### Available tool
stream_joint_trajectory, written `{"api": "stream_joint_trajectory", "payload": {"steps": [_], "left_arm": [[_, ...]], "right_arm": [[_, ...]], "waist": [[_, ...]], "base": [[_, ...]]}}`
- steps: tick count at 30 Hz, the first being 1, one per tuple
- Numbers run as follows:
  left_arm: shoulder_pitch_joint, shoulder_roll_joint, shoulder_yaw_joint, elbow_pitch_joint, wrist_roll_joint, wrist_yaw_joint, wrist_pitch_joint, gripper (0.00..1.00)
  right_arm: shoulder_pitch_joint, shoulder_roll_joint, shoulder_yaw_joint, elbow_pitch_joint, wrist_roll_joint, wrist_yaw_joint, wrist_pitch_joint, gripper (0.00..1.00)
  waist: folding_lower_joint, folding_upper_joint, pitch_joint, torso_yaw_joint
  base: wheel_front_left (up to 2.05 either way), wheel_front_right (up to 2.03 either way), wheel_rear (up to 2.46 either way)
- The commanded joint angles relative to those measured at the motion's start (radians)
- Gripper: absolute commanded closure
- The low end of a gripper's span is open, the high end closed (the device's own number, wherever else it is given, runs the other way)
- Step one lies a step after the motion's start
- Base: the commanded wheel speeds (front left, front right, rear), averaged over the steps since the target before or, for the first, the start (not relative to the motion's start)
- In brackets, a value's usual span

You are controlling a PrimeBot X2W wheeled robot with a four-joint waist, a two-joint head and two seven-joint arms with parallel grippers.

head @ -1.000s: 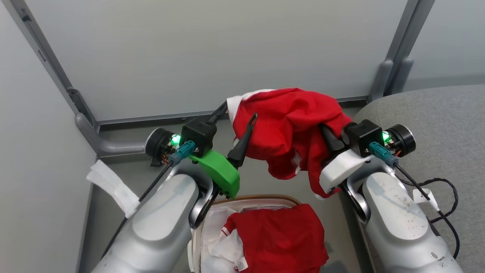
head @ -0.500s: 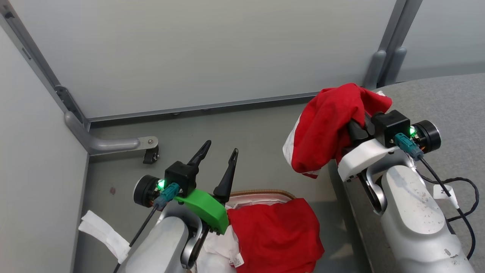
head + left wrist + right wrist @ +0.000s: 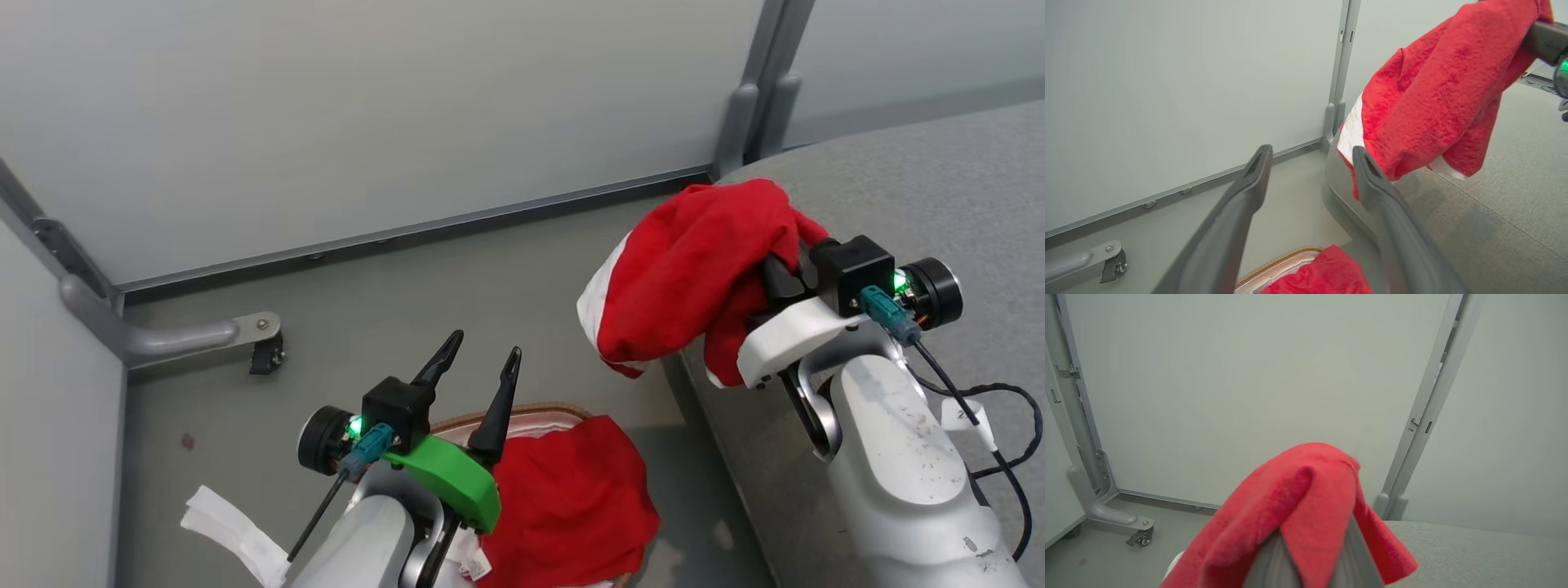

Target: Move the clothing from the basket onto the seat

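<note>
Here, right gripper (image 3: 782,280) clamps clothing (image 3: 694,261) over grey seat (image 3: 898,188); left gripper (image 3: 483,349) gapes above floor (image 3: 408,278).

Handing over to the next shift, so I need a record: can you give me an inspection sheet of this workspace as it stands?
Surface: grey floor; grey seat at the right.
Job's things: raised red garment hanging over the seat's edge; second red garment lying in the basket.
Clutter: white cloth strip beside the left arm.
Grippers: left gripper open, holding nothing, above the basket; right gripper shut on the raised red garment.
Cables: black cable with a white tag beside the right arm; thin black lead at the left wrist.
Surroundings: pale partition panels, grey post, caster foot.
</note>
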Motion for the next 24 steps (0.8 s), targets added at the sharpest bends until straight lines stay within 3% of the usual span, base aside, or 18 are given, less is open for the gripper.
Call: {"api": "stream_joint_trajectory", "payload": {"steps": [1, 13, 18, 24], "left_arm": [[0.018, -0.001, 0.005, -0.007, 0.003, -0.002, 0.000, 0.00], [0.011, -0.002, -0.041, -0.062, -0.013, -0.005, -0.001, 0.00], [0.000, -0.002, -0.062, -0.055, -0.014, -0.007, -0.001, 0.00], [-0.025, -0.001, -0.094, -0.068, -0.007, -0.011, -0.001, 0.00]], "right_arm": [[0.004, -0.004, -0.003, -0.006, -0.007, -0.001, -0.005, 1.00], [0.024, -0.003, -0.080, -0.015, -0.051, -0.001, -0.005, 1.00], [0.025, -0.003, -0.109, -0.020, -0.039, -0.001, -0.005, 1.00], [-0.021, -0.004, -0.166, -0.029, -0.039, -0.001, -0.005, 1.00]], "waist": [[0.0000, -0.0001, 0.017, -0.083], [0.0000, -0.0001, 0.055, -0.277], [0.0000, -0.0001, 0.075, -0.298], [0.0000, -0.0001, 0.118, -0.266]], "base": [[0.00, 0.00, 0.00], [0.00, 0.00, 0.00], [0.00, 0.00, 0.00], [0.00, 0.00, 0.00]]}}
